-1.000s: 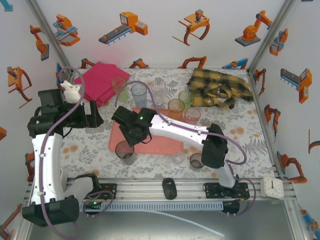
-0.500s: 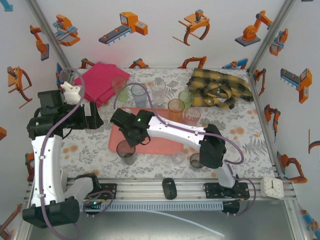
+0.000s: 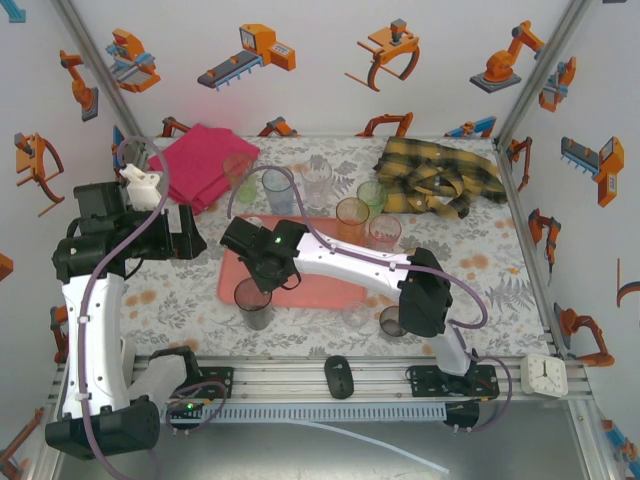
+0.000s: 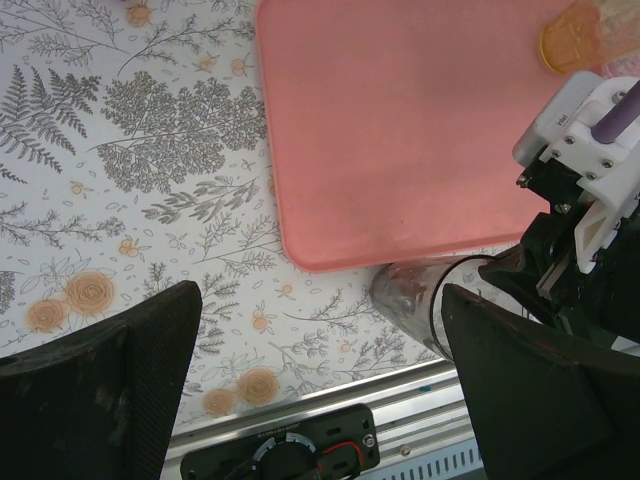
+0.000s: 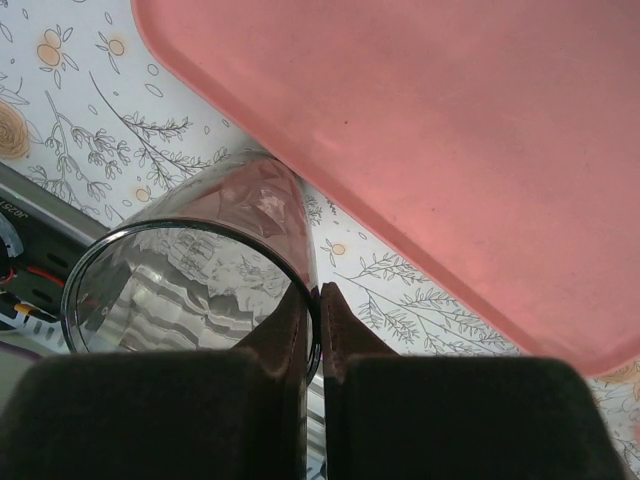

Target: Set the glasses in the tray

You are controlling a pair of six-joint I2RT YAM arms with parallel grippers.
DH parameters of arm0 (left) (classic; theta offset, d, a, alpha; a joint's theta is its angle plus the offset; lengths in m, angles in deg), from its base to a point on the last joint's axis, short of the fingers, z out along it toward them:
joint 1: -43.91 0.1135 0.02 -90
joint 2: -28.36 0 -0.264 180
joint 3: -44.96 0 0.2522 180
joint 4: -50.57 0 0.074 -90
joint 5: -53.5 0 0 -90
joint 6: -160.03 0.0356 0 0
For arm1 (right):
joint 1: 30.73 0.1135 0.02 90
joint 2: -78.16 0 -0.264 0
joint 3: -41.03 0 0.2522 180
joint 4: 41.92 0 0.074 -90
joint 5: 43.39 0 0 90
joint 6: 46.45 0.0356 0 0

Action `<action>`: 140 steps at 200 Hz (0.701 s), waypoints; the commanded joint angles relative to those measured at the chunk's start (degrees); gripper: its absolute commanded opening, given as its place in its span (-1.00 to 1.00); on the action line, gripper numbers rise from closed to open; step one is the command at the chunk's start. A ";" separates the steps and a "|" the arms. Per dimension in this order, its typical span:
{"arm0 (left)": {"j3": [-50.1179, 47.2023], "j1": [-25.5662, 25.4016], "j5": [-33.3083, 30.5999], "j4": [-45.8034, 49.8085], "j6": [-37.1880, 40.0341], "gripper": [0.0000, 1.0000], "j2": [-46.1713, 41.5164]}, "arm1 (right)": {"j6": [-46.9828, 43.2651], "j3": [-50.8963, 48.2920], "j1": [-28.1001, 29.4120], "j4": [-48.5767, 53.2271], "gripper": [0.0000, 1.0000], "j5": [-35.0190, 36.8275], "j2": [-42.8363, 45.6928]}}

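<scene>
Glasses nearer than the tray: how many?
3: smoky glass at the tray's near-left corner, rim pinched by the right gripper; clear glass and dark glass beside the right arm, which may hide others.

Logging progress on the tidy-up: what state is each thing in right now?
dark glass, upright beside the tray, rim pinched.
tray, flat, orange glass standing on it.
right gripper, shut on the dark glass.
left gripper, open, holding nothing.
pink cloth, folded.
plaid shirt, crumpled.
blue glass, upright on the table.
</scene>
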 commanded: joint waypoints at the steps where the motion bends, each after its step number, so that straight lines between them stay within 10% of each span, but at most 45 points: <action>1: 0.60 0.26 1.00 0.41 0.88 0.94 -0.83 | -0.94 0.02 0.36 -0.05 -0.93 1.91 0.28; 140: 1.46 0.27 0.43 0.43 1.87 0.94 -0.74 | -2.86 -1.33 -5.97 2.69 -0.99 2.73 10.99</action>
